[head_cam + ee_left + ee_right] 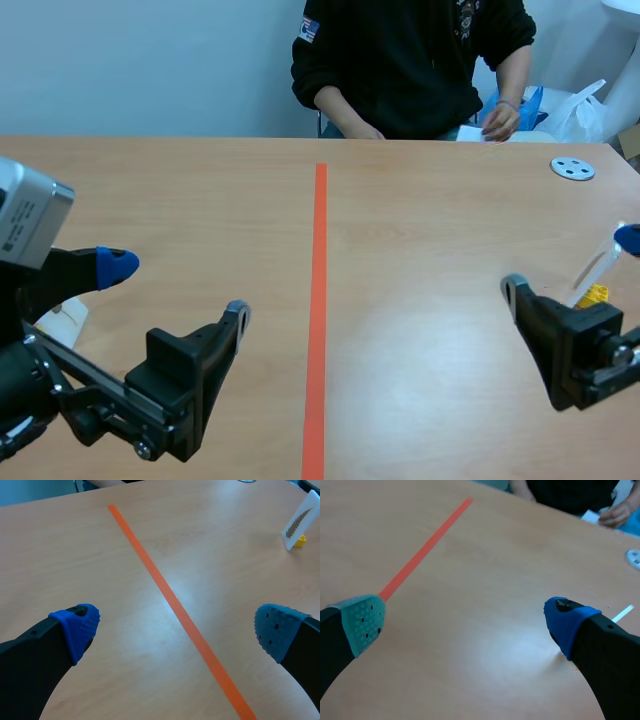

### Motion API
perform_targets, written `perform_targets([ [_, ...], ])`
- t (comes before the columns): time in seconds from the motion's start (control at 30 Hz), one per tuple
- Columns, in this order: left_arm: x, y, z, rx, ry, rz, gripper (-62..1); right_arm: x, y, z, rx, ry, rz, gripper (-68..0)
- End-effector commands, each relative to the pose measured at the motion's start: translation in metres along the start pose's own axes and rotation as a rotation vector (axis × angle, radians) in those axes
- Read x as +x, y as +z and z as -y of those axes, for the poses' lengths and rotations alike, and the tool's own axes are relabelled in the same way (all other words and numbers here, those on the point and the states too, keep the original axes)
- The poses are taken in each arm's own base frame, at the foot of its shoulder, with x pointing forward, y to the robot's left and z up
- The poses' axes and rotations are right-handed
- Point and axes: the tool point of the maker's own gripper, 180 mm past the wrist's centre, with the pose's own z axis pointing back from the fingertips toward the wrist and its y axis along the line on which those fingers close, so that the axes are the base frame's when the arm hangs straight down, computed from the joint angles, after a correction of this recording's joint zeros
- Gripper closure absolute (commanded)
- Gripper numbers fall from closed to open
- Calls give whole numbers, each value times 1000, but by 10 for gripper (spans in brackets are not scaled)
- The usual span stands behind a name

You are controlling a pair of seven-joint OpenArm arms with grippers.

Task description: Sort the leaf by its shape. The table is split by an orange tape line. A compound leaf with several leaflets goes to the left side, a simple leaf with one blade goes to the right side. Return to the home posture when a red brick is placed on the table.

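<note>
While the left gripper (177,627) and right gripper (466,620) hang wide open and empty, the seemingly compound leaf card (299,522) stands by the right edge of the table (200,200), so its move left looks undone.

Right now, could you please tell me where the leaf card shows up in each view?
Scene view: the leaf card stands tilted by the right gripper, right of the orange tape line.
Left wrist view: far ahead of the left gripper, across the tape line, on a yellow block.
Right wrist view: only its white edge shows, beside the blue-padded finger.
Shared landmark: the orange tape line.
</note>
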Motion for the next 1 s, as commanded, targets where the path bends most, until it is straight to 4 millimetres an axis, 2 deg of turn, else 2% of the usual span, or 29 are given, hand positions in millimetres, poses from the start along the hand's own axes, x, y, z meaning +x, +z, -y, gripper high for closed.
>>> perform_targets([
  [0.0,3,2,0,-11,-11,11,-623,6,2,0,-9,-22,24,-679],
  [0.97,3,2,0,-22,-30,7,-623,10,3,-3,-17,-41,37,-679],
])
